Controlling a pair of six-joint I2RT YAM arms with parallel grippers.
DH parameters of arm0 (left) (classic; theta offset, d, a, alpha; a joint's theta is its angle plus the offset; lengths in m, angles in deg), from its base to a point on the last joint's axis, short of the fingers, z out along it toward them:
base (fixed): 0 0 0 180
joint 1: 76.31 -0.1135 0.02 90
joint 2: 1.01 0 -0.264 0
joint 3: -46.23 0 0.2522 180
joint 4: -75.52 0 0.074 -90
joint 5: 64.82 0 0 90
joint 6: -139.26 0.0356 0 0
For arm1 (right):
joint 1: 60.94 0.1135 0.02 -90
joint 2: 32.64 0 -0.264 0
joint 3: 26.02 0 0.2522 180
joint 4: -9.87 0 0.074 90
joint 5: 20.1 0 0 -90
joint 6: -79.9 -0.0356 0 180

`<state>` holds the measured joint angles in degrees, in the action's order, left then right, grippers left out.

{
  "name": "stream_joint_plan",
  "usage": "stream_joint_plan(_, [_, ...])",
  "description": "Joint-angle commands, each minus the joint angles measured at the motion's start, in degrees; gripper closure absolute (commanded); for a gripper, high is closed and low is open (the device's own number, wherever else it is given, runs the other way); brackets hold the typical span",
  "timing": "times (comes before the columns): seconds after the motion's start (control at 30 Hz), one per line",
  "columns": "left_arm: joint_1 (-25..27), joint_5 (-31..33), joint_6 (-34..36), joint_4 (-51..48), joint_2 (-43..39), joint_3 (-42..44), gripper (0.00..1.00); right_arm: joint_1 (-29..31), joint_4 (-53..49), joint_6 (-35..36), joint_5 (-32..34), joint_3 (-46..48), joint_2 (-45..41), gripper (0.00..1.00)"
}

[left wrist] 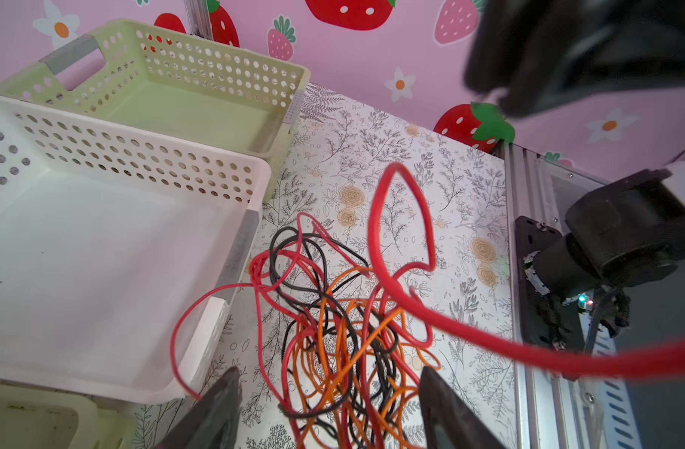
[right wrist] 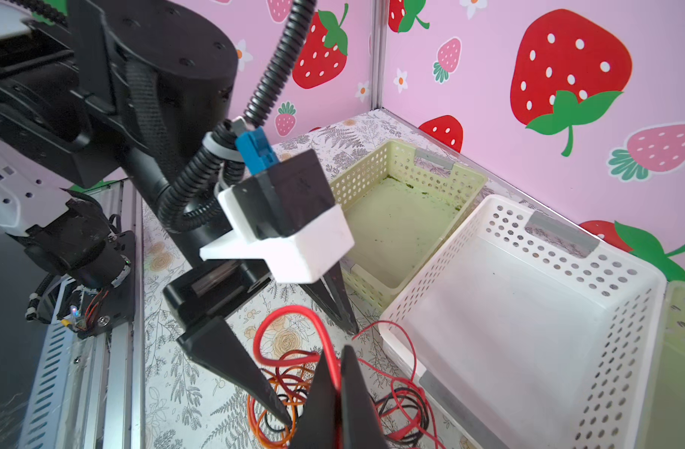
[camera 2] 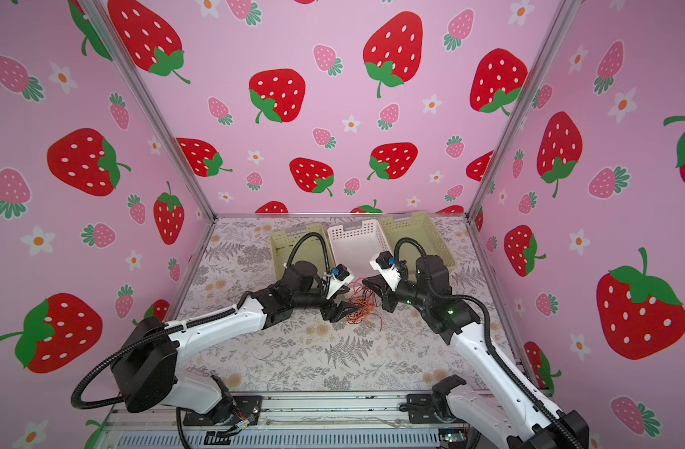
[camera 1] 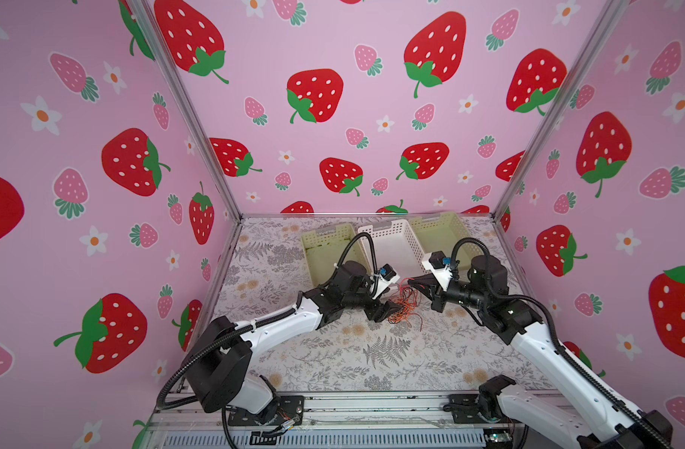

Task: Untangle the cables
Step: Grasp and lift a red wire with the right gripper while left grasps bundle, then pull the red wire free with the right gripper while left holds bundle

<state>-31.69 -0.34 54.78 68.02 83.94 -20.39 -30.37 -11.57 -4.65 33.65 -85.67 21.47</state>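
Observation:
The cables [camera 1: 407, 307] [camera 2: 364, 307] lie as one tangle of thin red, orange and black wires on the flowered table, in front of the white basket. My left gripper [left wrist: 329, 373] is open, well above the tangle, with one finger [left wrist: 220, 404] on each side of the orange and black loops [left wrist: 340, 350]. My right gripper [right wrist: 337, 355] is shut on a red cable [right wrist: 294, 311], which rises in a loop from the pile. In both top views the left gripper [camera 1: 395, 309] and the right gripper [camera 1: 410, 280] meet at the tangle from opposite sides.
Three perforated baskets stand in a row at the back: a pale green one [camera 1: 327, 248], a white one [camera 1: 391, 243] and another pale green one [camera 1: 440, 233]. The white basket's near corner [right wrist: 395, 330] is close to the wires. An aluminium rail [camera 1: 333, 408] runs along the table's front.

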Motion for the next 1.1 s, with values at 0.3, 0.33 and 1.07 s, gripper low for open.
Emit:
stream_joint_plan(0.3, [-0.08, -1.44, -0.88, 2.72, 4.61, -1.69, 0.42, 2.39, 4.52, 2.17, -1.85, -0.13, -0.83, 1.00])
stream_joint_plan(0.33, [-0.14, -1.06, -1.08, 3.65, 4.54, -1.10, 0.46, 2.47, 4.54, 2.36, -1.71, -0.04, -0.91, 1.00])
stream_joint_plan(1.07, [-3.99, 13.26, -7.11, 1.86, -12.42, 13.55, 1.00, 2.26, 11.46, -3.94, 19.87, 7.76, -13.61, 1.00])
